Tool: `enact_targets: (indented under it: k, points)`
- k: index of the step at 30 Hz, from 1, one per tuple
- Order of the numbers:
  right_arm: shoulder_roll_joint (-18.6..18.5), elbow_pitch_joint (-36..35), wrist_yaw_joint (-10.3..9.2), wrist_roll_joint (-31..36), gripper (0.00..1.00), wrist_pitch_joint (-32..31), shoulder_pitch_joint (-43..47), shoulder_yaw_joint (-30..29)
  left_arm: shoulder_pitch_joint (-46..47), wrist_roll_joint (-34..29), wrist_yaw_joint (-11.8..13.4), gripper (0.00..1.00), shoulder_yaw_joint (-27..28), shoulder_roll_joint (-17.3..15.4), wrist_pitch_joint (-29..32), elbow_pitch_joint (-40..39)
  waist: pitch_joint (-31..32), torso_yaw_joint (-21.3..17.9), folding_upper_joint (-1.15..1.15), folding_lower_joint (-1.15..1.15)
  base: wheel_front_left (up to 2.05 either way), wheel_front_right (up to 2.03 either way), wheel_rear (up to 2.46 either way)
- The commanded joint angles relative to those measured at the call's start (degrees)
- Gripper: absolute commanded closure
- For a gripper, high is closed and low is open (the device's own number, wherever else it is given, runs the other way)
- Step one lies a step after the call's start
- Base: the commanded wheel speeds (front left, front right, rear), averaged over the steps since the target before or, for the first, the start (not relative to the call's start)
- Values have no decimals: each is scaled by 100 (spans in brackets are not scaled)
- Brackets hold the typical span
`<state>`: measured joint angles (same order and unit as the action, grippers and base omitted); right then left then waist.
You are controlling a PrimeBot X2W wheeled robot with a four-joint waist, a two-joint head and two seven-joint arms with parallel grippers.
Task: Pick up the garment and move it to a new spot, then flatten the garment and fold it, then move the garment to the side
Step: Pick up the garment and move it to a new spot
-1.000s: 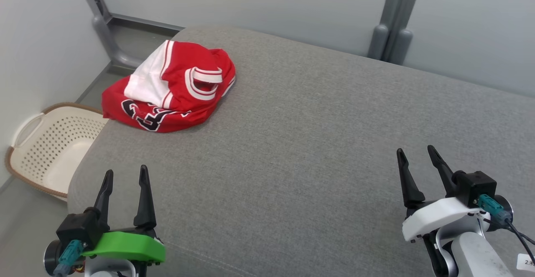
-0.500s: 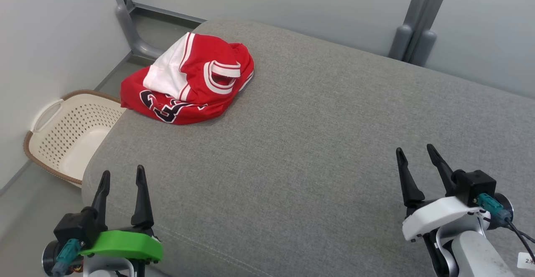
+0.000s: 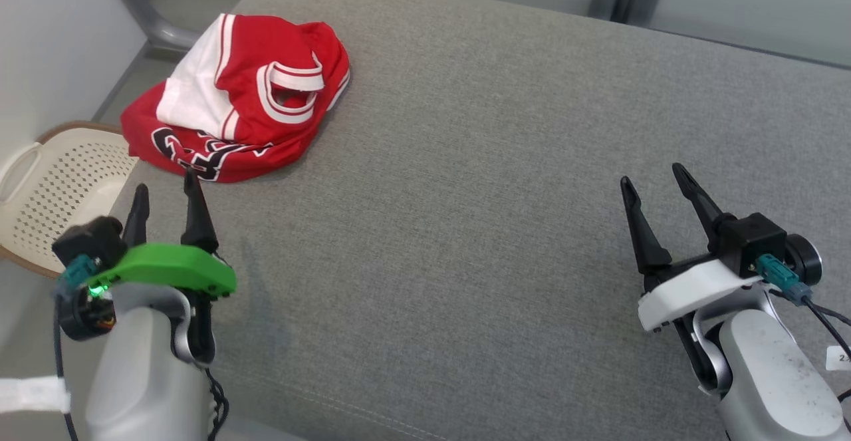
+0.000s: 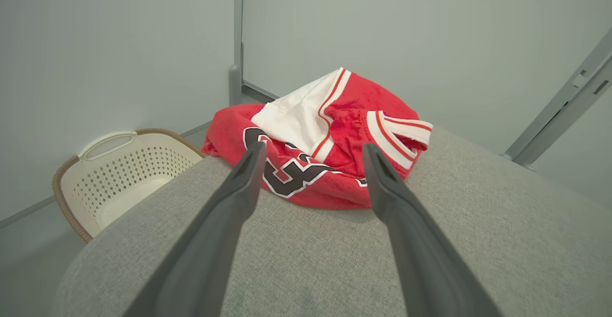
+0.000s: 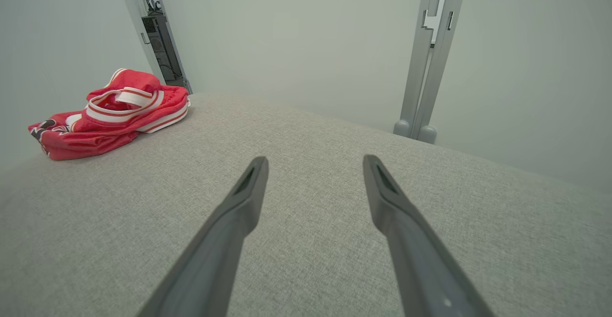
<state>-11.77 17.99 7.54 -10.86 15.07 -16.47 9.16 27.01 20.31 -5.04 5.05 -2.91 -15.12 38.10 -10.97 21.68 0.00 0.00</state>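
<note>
Reaching for the shirt: first pick-up not yet made.

The left claw (image 3: 165, 185) hung with its two fingers spread wide and empty, its tips just short of the near edge of the red-and-white shirt (image 3: 252, 95), which lay bunched up at the far left corner of the grey cushion (image 3: 465, 195), right by the edge above the basket (image 3: 53, 175) on the floor. The right claw (image 3: 651, 175) was spread wide too, holding nothing, well apart from the shirt on the other side of the cushion. To my eye the next move called for the left claw to push on into a thick fold and close there. Against the view a second before, the left arm had come forward much nearer the shirt; the camera had dipped as well, and the shirt itself looked unmoved.
</note>
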Motion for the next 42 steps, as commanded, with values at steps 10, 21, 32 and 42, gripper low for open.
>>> enact_targets:
  k: [10,21,32,42]
  points:
    - [-276,-417,-11,143,0,15,-642,432,2035,660,-155,0,286,-621,880,1486,-1653,-1323,0,0,0,0,0]
    - [-328,-852,-11,301,0,14,-704,412,2733,958,86,0,416,-922,1931,2406,-2284,-1748,0,0,0,0,0]
    - [-184,-840,-11,310,0,14,-669,377,2584,890,186,100,192,-901,2593,2978,-1994,-1737,0,0,0,0,0]
    - [87,-664,-11,151,0,14,-591,400,2833,876,-54,100,185,-1531,2018,2181,-1092,-1767,0,0,0,0,0]
